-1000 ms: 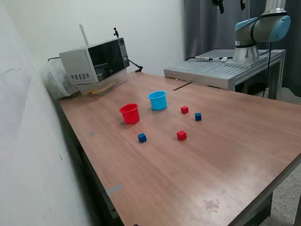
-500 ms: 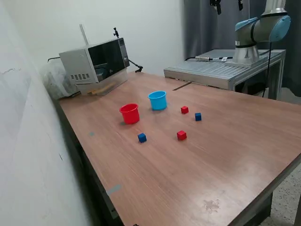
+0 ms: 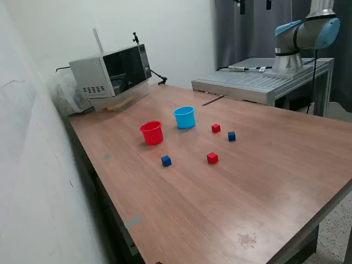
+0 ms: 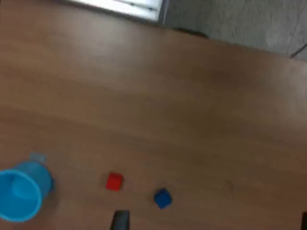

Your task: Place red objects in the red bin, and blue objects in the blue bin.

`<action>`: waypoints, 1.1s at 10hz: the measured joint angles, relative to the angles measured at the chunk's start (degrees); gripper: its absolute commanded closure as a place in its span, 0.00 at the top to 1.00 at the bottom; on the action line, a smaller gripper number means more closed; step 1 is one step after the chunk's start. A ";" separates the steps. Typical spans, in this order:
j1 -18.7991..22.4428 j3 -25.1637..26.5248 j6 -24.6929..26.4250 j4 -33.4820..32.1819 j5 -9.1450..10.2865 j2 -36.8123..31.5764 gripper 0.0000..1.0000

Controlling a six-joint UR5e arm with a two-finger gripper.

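Observation:
The red bin [image 3: 151, 132] and the blue bin [image 3: 185, 117] stand side by side, upright, on the wooden table [image 3: 264, 181]. One red cube [image 3: 215, 128] and one blue cube [image 3: 231, 136] lie to the exterior view's right of the blue bin. A second red cube [image 3: 212, 158] and a second blue cube [image 3: 166, 160] lie nearer the front. My gripper [image 3: 254, 4] hangs high above the table's far side, open and holding nothing. The wrist view looks down on the blue bin [image 4: 19, 190], a red cube [image 4: 114, 181] and a blue cube [image 4: 162, 198], with two fingertips [image 4: 120, 221] at the picture's edge.
A microwave [image 3: 113, 74] sits at the table's far corner by the wall, with a cable beside it. The arm's base [image 3: 300, 38] stands on a grey metal platform [image 3: 258, 82] behind the table.
The gripper has shifted toward the exterior view's left along the top edge of the picture. Cups and cubes have stayed where they were.

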 measured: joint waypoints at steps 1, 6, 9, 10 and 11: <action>0.02 0.06 -0.01 -3.79 0.26 1.46 1.00; -0.04 0.62 -0.13 -20.93 3.92 14.45 1.00; -1.47 0.54 -1.72 -27.77 4.32 22.89 1.00; -3.60 0.40 -2.36 -28.61 4.34 24.80 1.00; -6.30 0.29 -3.19 -29.05 4.33 26.67 1.00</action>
